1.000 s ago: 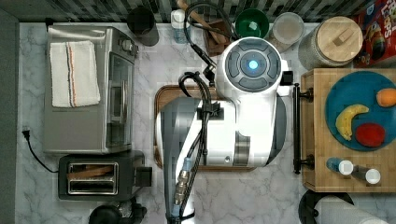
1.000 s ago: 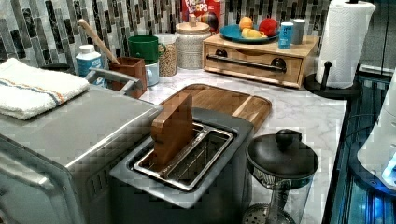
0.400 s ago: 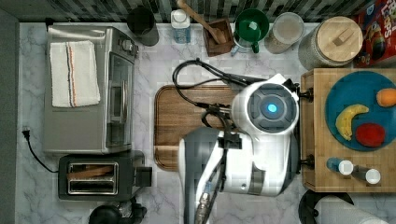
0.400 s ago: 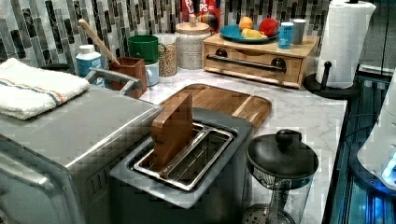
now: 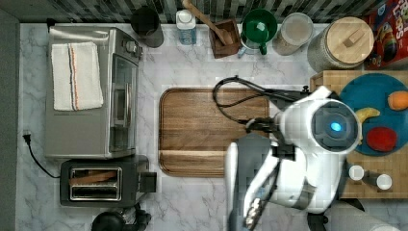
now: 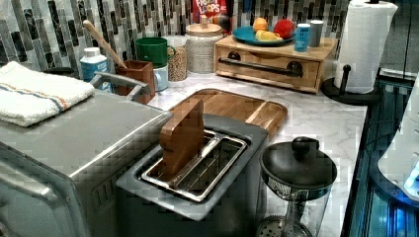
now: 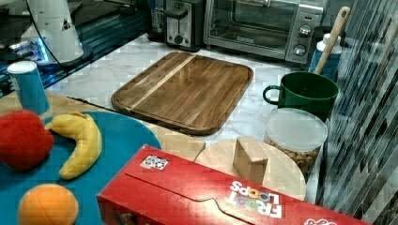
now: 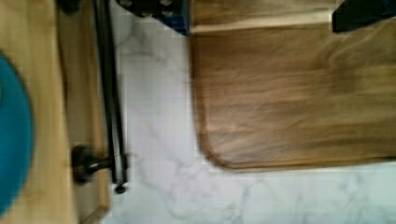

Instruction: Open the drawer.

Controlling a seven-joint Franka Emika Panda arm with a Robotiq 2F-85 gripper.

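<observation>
The drawer [image 6: 269,66] looks light but stiff, so grab the black bar handle [image 8: 108,84] mid-span; the tool's open

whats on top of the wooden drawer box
A blue plate with an orange, a banana and a red fruit, plus two small shakers. The drawer is shut, so its inside is hidden.
</observation>
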